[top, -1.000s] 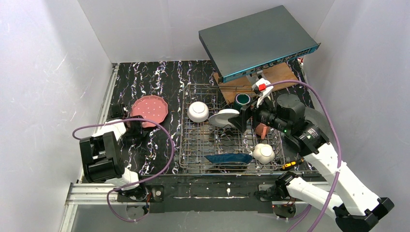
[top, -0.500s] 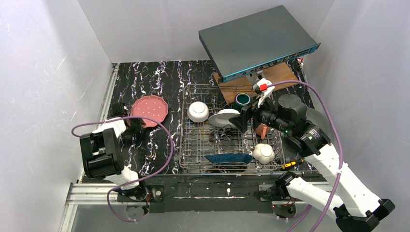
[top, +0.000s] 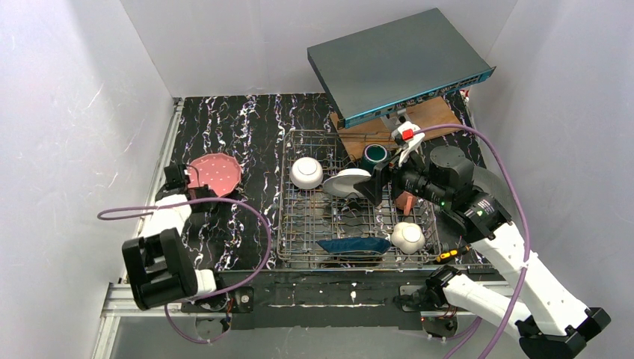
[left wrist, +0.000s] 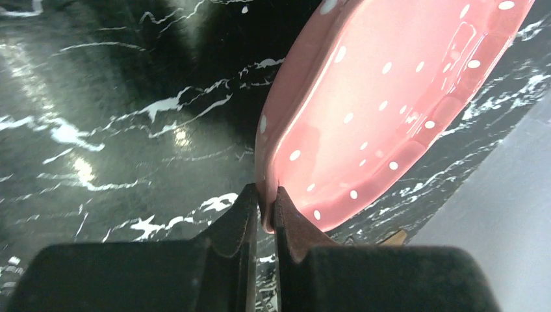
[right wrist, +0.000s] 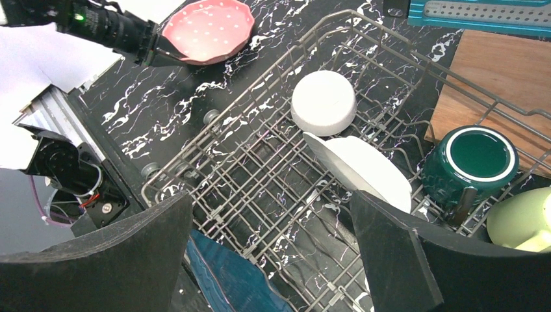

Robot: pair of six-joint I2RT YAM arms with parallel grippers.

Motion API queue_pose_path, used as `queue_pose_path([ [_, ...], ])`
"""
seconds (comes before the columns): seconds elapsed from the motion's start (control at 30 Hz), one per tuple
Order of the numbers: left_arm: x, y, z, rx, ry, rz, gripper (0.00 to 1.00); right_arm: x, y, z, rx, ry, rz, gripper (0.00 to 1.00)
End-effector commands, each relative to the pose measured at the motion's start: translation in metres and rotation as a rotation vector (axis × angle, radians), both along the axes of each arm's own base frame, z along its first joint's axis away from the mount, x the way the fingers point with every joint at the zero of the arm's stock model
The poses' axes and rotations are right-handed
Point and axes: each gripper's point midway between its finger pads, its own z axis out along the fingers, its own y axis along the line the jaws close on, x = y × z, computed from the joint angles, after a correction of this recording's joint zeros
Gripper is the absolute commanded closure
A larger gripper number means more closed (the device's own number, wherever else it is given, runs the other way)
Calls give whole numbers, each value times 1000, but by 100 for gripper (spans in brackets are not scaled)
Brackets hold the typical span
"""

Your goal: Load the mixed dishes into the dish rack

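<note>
The pink dotted scalloped plate [top: 215,173] [left wrist: 390,97] is tilted up off the black marble table, left of the dish rack [top: 286,196] [right wrist: 260,162]. My left gripper [top: 195,188] [left wrist: 265,205] is shut on its near rim, one finger on each face. In the rack are a white bowl [top: 306,173] [right wrist: 323,102], a cream plate [top: 345,182] [right wrist: 360,166], a dark teal mug [top: 374,155] [right wrist: 471,159], a dark blue plate [top: 354,245] [right wrist: 227,273], a second white bowl [top: 407,236] and a salmon mug [top: 406,202]. My right gripper [top: 371,185] [right wrist: 271,198] hovers open over the rack's middle, holding nothing.
A flat grey box with a blue edge [top: 400,63] leans over a wooden board [top: 434,116] behind the rack. A light green mug [right wrist: 520,224] sits at the rack's right end. White walls close in on both sides. The left arm's purple cable [top: 247,217] loops over the table.
My left gripper closed on the pink plate's rim and drew it left, tipping it up. The left arm's base link swung nearer. The right arm stayed still.
</note>
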Motion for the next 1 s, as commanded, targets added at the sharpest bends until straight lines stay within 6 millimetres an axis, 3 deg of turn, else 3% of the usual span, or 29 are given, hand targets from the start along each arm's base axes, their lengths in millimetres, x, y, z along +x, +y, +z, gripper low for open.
queue_pose_path([
  [0.0, 8, 3, 61, 7, -176, -11, 100, 1, 7, 16, 49, -23, 16, 2],
  [0.2, 2, -1, 112, 34, -315, -60, 100, 2, 18, 15, 70, 25, 47, 2],
  [0.43, -2, -17, 190, 152, -489, -261, 100, 0, 34, 16, 110, 123, 90, 2],
  [0.7, 2, -77, 290, 250, -814, -667, 100, 1, 53, 29, 221, 219, 119, 2],
  [0.8, -9, -104, 305, 230, -892, -841, 100, 3, 63, 33, 261, 252, 137, 2],
  [0.97, -29, -140, 307, 195, -973, -1002, 100, 8, 86, 57, 342, 319, 176, 2],
])
